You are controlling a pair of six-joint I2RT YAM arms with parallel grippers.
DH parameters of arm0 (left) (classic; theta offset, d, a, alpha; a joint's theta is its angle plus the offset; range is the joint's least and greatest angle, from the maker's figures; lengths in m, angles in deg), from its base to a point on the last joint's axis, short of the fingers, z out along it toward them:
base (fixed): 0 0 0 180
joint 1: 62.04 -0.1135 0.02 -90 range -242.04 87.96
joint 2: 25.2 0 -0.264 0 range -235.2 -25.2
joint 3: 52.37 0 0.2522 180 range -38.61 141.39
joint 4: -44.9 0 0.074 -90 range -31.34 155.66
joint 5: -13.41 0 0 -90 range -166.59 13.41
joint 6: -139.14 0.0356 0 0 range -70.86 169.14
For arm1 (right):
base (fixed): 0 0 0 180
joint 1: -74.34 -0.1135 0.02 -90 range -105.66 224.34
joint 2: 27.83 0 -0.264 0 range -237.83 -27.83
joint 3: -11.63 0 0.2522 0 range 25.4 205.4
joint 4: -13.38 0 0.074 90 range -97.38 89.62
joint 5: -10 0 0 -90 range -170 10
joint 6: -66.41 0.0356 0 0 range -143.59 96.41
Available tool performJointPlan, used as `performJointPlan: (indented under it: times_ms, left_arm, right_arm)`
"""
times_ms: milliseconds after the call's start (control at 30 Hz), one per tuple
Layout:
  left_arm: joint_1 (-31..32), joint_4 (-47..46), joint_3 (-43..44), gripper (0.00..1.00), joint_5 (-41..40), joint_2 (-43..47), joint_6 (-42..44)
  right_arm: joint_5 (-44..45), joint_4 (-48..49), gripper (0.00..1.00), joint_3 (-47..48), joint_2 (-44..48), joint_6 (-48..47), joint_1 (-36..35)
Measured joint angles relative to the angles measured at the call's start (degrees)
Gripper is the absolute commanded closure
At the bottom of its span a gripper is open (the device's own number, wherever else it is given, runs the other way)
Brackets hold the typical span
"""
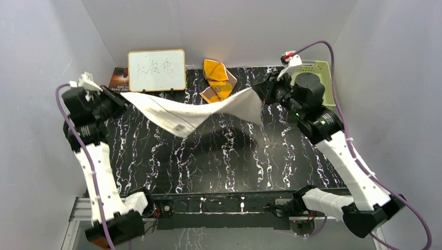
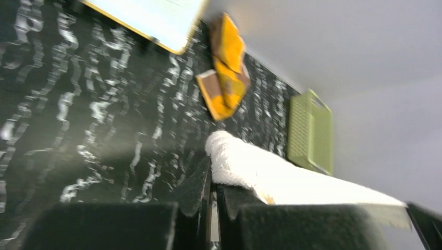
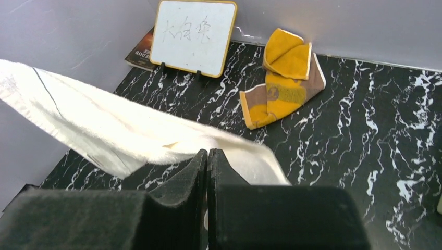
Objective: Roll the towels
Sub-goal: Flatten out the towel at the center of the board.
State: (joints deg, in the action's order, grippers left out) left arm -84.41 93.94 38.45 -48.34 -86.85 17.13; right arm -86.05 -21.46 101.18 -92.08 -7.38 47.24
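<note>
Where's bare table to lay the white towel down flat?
Best: the wide bare stretch of table under the white towel, running to the near edge. It is crowded along the back: whiteboard, orange towel, green basket. Both the left gripper and right gripper hold the white towel off the table.

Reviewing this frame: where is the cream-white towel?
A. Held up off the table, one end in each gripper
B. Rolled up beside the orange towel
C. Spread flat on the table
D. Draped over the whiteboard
A: the cream-white towel hangs in the air between the left gripper and the right gripper, both shut on its ends, and its middle sags above the table.
</note>
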Motion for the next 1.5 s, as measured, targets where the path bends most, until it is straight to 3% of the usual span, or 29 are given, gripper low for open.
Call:
performJointPlan:
  times_ms: [200,400,533,600,667,733,833,967,1200,1300,1333,1400,1500]
  left_arm:
    - [1.1,-9.5,-15.5,1.0,14.3,13.4,-5.4]
    - [4.0,-15.8,-13.8,1.0,23.3,11.0,-5.9]
    - [4.0,-14.8,-0.1,1.0,19.7,-3.3,-8.5]
    - [3.7,-15.6,8.8,1.0,18.6,-16.3,-9.9]
    - [3.2,-18.6,12.2,1.0,16.3,-28.9,-11.4]
    - [2.5,-20.5,7.4,1.0,13.7,-37.1,-12.9]
    - [2.1,-15.6,-8.3,1.0,8.2,-42.0,-14.4]
    - [1.7,-8.3,-13.6,1.0,5.5,-36.5,-13.7]
    - [1.6,-7.9,-15.1,1.0,2.4,-5.8,-13.7]
    - [1.6,-5.8,-15.0,1.0,0.5,1.9,-13.3]
    - [1.6,-4.9,-15.0,1.0,0.0,2.8,-13.0]
    - [1.6,-3.3,-16.1,1.0,-0.9,3.3,-12.1]
    - [1.6,-1.7,-21.9,1.0,-2.2,3.2,-11.0]
  right_arm:
    - [-1.2,-5.3,1.0,-0.4,9.9,0.2,0.0]
    - [-7.5,-1.9,1.0,-2.0,14.5,-0.2,0.0]
    - [-5.8,0.5,1.0,1.3,5.3,-1.3,1.0]
    - [-8.4,3.0,1.0,4.1,-3.1,0.5,5.8]
    - [-14.4,8.1,1.0,3.7,-12.5,5.5,14.7]
    - [-16.4,9.7,1.0,0.1,-20.0,9.0,20.2]
    - [-16.0,4.5,1.0,-10.7,-24.2,11.1,22.3]
    - [-16.4,-3.0,1.0,-15.0,-18.2,10.5,19.1]
    - [-16.1,-2.0,0.99,-12.6,-1.2,7.4,11.6]
    - [-15.8,-0.7,0.56,-13.5,-0.3,6.6,10.6]
    - [-15.5,-0.2,0.49,-13.9,-1.3,6.3,10.5]
    - [-14.5,0.9,0.39,-14.2,-4.6,6.1,10.1]
    - [-12.2,2.4,0.33,-14.0,-14.0,5.6,8.5]
